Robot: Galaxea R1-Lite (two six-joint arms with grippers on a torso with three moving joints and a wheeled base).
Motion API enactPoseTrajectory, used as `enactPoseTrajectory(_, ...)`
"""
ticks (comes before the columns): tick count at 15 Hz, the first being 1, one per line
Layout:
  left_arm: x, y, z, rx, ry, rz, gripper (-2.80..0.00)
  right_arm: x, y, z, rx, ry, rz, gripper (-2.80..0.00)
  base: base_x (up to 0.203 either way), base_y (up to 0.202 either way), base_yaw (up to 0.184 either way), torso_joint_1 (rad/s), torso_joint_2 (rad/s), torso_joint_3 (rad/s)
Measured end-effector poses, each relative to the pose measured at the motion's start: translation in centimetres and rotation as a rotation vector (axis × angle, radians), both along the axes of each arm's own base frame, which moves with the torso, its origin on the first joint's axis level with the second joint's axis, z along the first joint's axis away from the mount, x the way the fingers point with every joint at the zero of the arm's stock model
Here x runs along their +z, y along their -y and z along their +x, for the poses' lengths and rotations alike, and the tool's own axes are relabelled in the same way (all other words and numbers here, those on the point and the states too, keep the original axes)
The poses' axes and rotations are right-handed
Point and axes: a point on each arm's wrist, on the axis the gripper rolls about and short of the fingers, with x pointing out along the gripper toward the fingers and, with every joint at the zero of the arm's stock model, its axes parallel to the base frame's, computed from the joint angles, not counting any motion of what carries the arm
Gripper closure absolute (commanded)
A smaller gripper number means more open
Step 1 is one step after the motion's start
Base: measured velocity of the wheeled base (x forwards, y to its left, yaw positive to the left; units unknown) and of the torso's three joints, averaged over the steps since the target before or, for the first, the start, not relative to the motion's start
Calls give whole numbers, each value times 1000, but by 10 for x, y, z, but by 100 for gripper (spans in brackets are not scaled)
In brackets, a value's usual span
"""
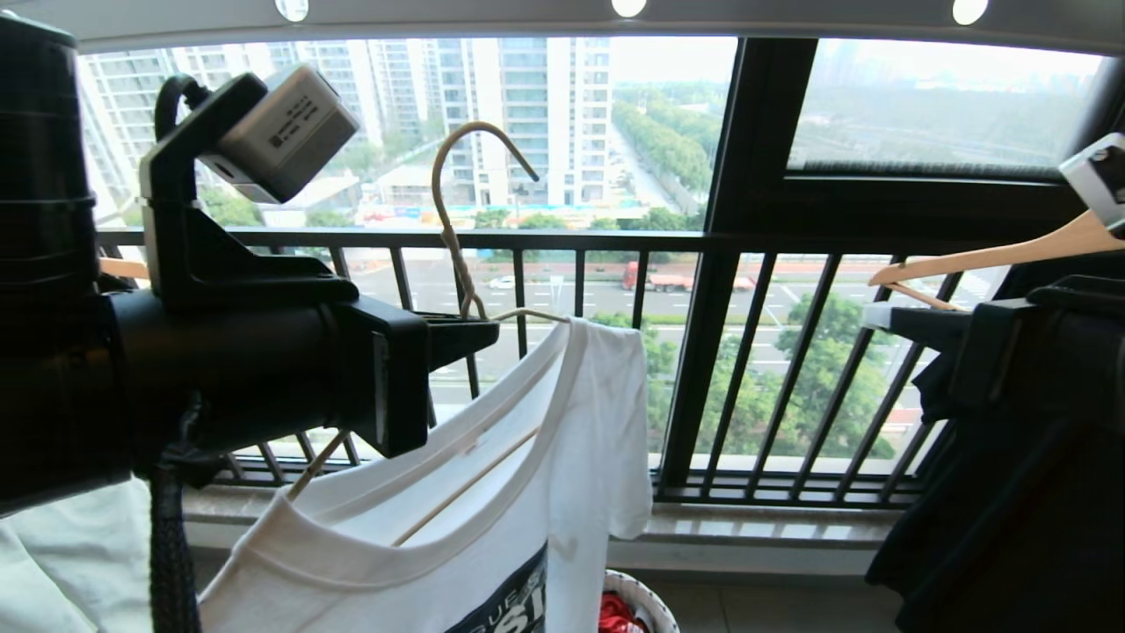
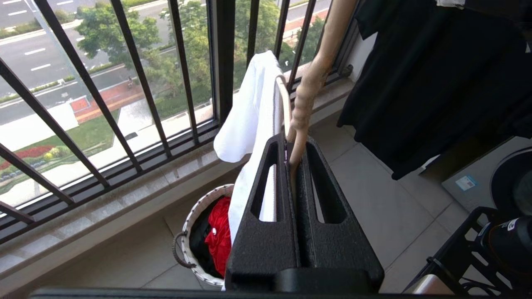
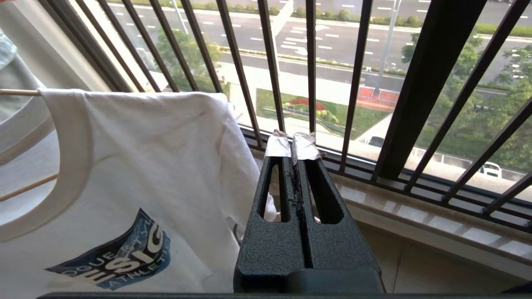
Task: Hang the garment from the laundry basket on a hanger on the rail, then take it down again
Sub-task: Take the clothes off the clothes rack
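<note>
My left gripper (image 1: 470,338) is shut on the twisted neck of the cream wire hanger (image 1: 453,229), holding it up in front of the window. The hanger's hook is free in the air below the grey holed rail (image 1: 457,19). The white T-shirt garment (image 1: 510,492) hangs on the hanger, its blue chest print showing low down. In the left wrist view the gripper (image 2: 293,151) pinches the hanger neck (image 2: 307,91) beside the garment (image 2: 249,112). My right gripper (image 3: 293,145) is shut and empty, just right of the garment (image 3: 145,158). The laundry basket (image 2: 193,211) stands on the floor below.
Black vertical window railing (image 1: 791,352) runs close behind the hanger. A black garment (image 2: 415,83) on a wooden hanger (image 1: 993,255) hangs to the right, near my right gripper (image 1: 879,316). Red cloth (image 2: 220,241) lies in the basket (image 1: 655,602).
</note>
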Motion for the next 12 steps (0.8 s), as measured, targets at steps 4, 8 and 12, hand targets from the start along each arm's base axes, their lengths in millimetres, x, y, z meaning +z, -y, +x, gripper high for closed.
enactPoseTrajectory(4, -12, 24, 20, 0, -31, -23, 0, -11, -40, 45, 21, -45, -50, -280, 0, 0, 0, 0, 0, 0)
enactPoseTrajectory(8, -26, 37, 31, 12, -75, 1, 0, -26, -81, 64, 0, -69, -136, -280, 0, 0, 0, 0, 0, 0)
enactPoseTrajectory(12, -30, 46, 40, 38, -86, -32, 0, -42, -116, 62, -56, -70, -192, -280, 0, 0, 0, 0, 0, 0)
